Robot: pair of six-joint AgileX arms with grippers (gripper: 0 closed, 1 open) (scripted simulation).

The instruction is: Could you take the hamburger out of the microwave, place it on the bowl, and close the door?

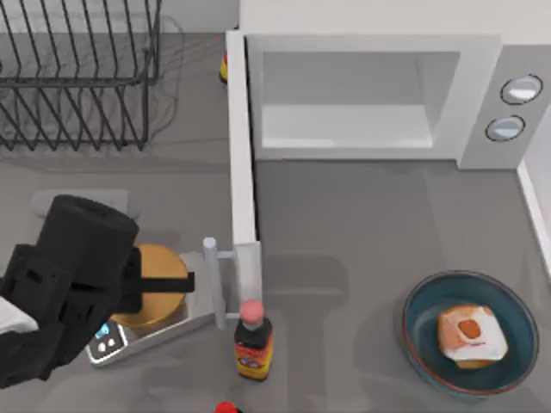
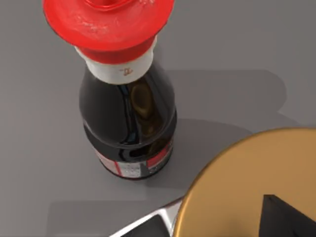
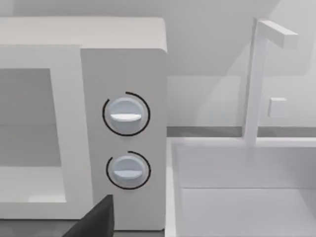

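Left jaws (image 1: 185, 282), state unclear, over scale; tan hamburger (image 1: 470, 335) in bowl (image 1: 422, 340).

no readable text, bottle (image 2: 127, 118) label illegible, scale (image 1: 110, 344) display unreadable

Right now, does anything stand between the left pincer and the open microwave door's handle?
Nothing visible does. The left pincer hovers over the silver scale's orange-tan disc, beside the white door's slim bar handle. The dark, red-capped sauce bottle stands nearer the front edge, off that line.
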